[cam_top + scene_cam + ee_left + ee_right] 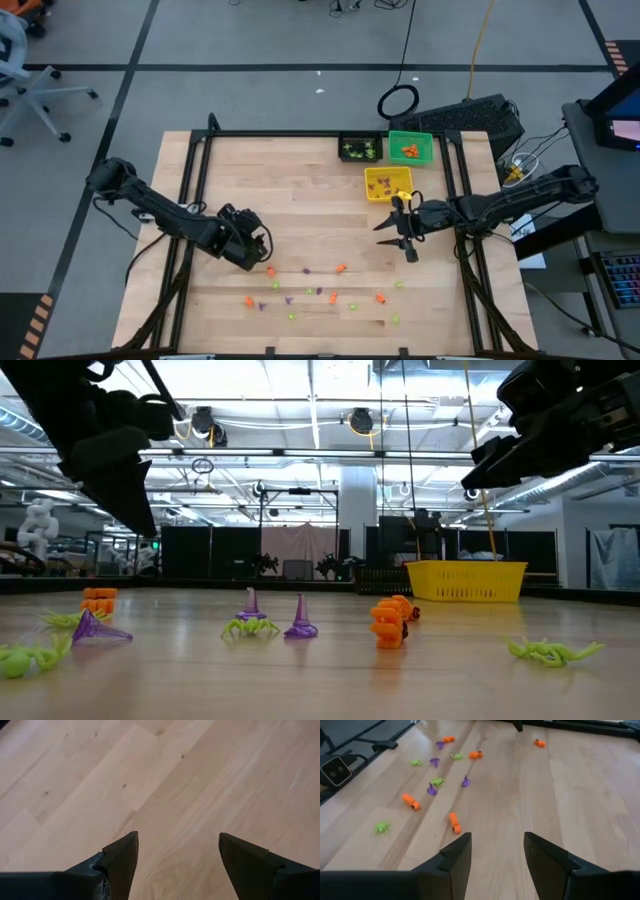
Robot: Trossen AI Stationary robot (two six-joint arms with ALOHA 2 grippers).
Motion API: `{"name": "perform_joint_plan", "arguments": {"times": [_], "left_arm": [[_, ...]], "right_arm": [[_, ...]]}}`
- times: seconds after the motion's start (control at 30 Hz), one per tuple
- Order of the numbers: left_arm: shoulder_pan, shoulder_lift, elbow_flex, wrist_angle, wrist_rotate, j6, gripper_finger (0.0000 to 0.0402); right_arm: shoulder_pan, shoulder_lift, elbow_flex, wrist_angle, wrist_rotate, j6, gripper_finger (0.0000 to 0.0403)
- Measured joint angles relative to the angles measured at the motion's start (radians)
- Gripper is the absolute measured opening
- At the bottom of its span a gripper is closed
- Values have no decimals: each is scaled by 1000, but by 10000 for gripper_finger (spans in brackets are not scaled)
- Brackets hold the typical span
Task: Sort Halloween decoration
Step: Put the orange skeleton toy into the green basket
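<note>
While spread and empty over bare wood, left gripper (262,252) and right gripper (398,232); Halloween decoration (320,291) scattered lower centre of frame, between both, touching neither fingers.

three bins (388,183); two arms (160,208)

The counter (300,190) is showing pale wood planks with fine grain and small dark knots, framed in black. Scattered trinkets (310,290) are showing orange, purple and light green: purple cones (300,620), orange segmented pieces (388,624), light-green spidery ones (548,651). Three square bins are sitting in black (359,148), green (410,147) and yellow (388,183); the green bin is carrying orange bits, the black one light-green bits. Both arms and each pincer are showing dark, nearly black
</note>
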Motion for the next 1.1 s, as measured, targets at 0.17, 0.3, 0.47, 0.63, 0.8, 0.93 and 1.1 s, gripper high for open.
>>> {"name": "perform_joint_plan", "arguments": {"times": [0.17, 0.3, 0.47, 0.63, 0.8, 0.93, 1.1], "left_arm": [[0, 0, -50, 5, 15, -38, 273], [0, 0, -103, 6, 33, -98, 273], [0, 0, -140, 13, 59, -135, 273], [9, 0, -140, -39, 130, -168, 273], [68, -12, -140, -100, 274, -295, 273], [119, -17, -135, -102, 302, -291, 273], [210, -17, -135, -127, 299, -236, 273]], "right_arm": [[0, 29, 0, 3, 0, 0, 167], [0, 46, 0, 4, 0, -8, 167], [0, 61, 0, 6, 0, -12, 167], [0, 74, 0, 31, 0, -12, 167], [0, 84, 0, 49, 0, -28, 167], [0, 84, 0, 49, 0, -34, 167], [0, 84, 0, 50, 2, -41, 167]]}}
